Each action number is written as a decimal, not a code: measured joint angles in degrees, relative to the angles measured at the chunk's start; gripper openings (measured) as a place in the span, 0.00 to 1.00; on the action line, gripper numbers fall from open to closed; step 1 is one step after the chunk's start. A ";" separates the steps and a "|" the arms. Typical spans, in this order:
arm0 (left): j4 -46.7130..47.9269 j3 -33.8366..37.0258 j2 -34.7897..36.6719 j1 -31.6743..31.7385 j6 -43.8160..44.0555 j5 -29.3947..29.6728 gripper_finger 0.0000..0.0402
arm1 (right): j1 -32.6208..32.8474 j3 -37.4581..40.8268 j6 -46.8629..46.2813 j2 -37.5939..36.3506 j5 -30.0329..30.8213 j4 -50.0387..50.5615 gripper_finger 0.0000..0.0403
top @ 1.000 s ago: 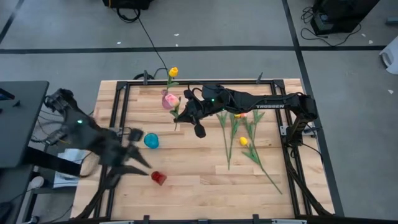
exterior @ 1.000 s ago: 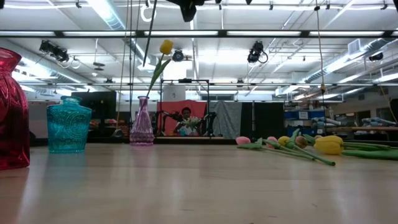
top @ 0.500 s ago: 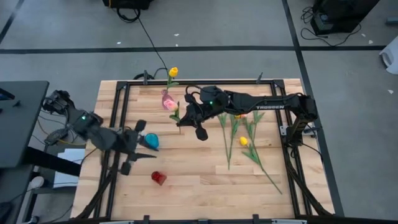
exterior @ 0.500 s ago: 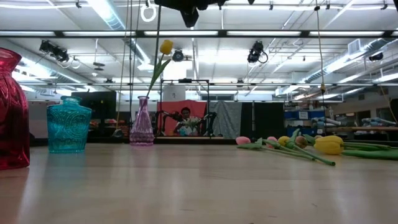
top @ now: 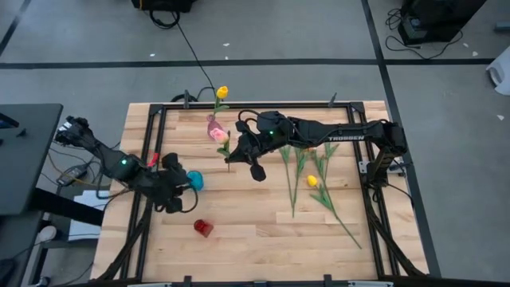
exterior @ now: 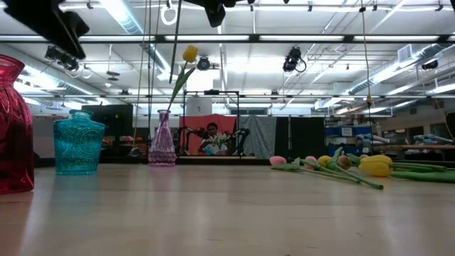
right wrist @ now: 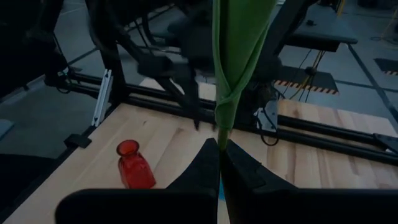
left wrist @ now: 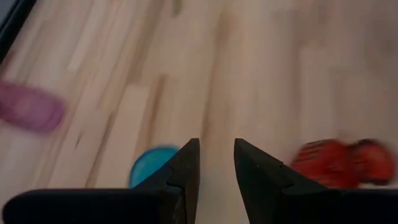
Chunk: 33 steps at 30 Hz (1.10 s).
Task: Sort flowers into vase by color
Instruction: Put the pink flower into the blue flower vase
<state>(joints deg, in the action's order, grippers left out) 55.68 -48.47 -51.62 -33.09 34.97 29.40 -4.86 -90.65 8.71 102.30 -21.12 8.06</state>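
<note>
My right gripper [top: 232, 154] is shut on a tulip's green stem [right wrist: 225, 93], high over the table beside the purple vase [top: 213, 124]. That tulip's head is pink. The purple vase [exterior: 162, 139] holds one yellow tulip [exterior: 190, 53] by its stem. My left gripper [top: 180, 194] hovers narrowly open and empty beside the teal vase [top: 194, 180]. It also shows in the left wrist view [left wrist: 216, 163]. The red vase [top: 203, 228] stands nearer the front edge. Several yellow and pink tulips [top: 307, 171] lie flat on the table's right half. My right gripper pinches the tulip's stem [right wrist: 221, 135] between its two fingers, just below a wrapped leaf. The fingers lie across the stem. The tulip is lifted clear of the table. Its thin lower stem [exterior: 174, 43] hangs down near the yellow tulip.
A black frame [top: 159, 119] edges the wooden table. The teal vase [exterior: 78, 144] and the red vase [exterior: 14, 128] stand at the left of the low view, and the loose tulips [exterior: 341, 165] lie at the right. A person sits in the room far behind.
My left gripper has swung from beside the red vase toward the far edge and now hovers by the teal vase. It has turned, and its fingers have stayed as far apart. It now shows at the top left of the low view. The held stem hangs a little straighter.
</note>
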 joint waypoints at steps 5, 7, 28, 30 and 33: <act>0.77 2.55 -0.83 2.64 3.07 0.64 0.26 | 0.15 0.00 0.00 0.00 0.00 -0.10 0.04; 2.02 2.71 -2.31 4.11 3.77 -0.80 0.28 | 0.35 0.00 0.03 0.01 -0.01 -0.12 0.04; 7.95 2.73 -12.60 10.89 4.09 -5.15 0.58 | 1.53 0.00 0.44 0.04 -0.02 0.17 0.04; 7.80 2.73 -12.60 12.11 2.82 -5.49 0.57 | 1.53 0.00 0.44 0.04 -0.02 0.19 0.04; 5.66 2.73 -12.60 14.11 0.69 -7.54 0.55 | 1.53 0.00 0.44 0.04 -0.02 0.19 0.04</act>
<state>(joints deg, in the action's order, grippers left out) 61.33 -45.74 -64.23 -18.98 35.66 21.86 -3.33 -90.65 9.15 102.35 -21.15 8.25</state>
